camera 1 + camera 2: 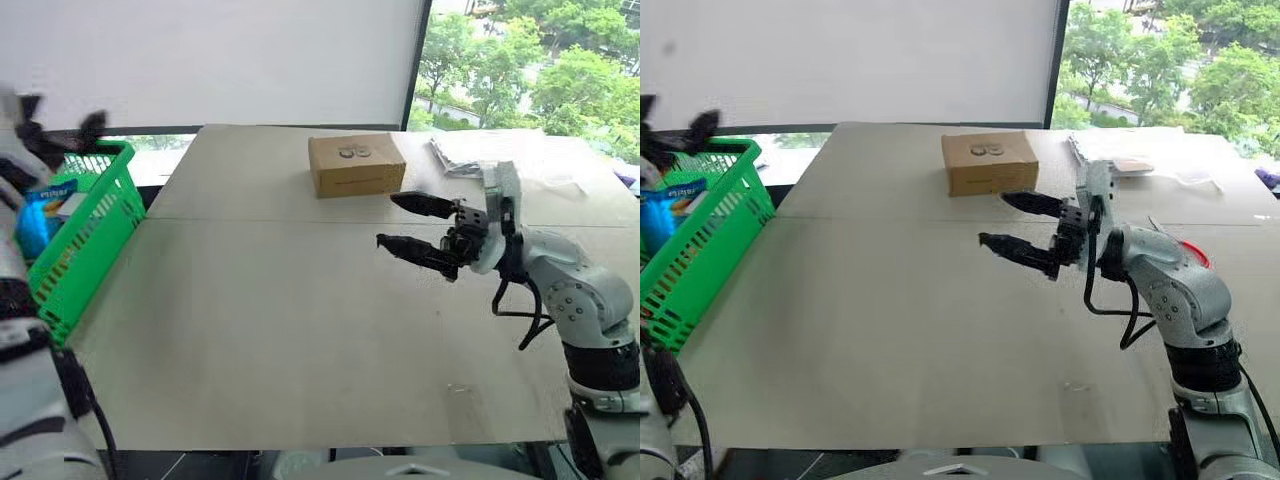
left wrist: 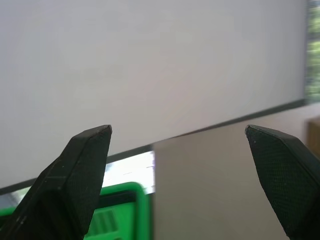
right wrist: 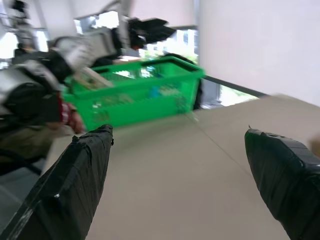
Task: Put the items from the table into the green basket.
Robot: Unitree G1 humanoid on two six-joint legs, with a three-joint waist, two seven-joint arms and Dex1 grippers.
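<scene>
At the left the green basket (image 1: 85,235) is seen holding a blue-labelled packet, with the left gripper (image 1: 60,128) raised over its far rim, fingers spread wide and empty, while across the worktop (image 1: 300,330) the right gripper (image 1: 415,225), also wide and empty, is pointed basketward, nearest the brown cardboard box (image 1: 356,165).

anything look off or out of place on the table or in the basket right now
Nothing looks spilled or damaged. The green basket sits at the table's left edge with packaged items inside. A brown cardboard box and some clear plastic packaging lie at the far side. Both the left claw and right claw are open and empty.
</scene>
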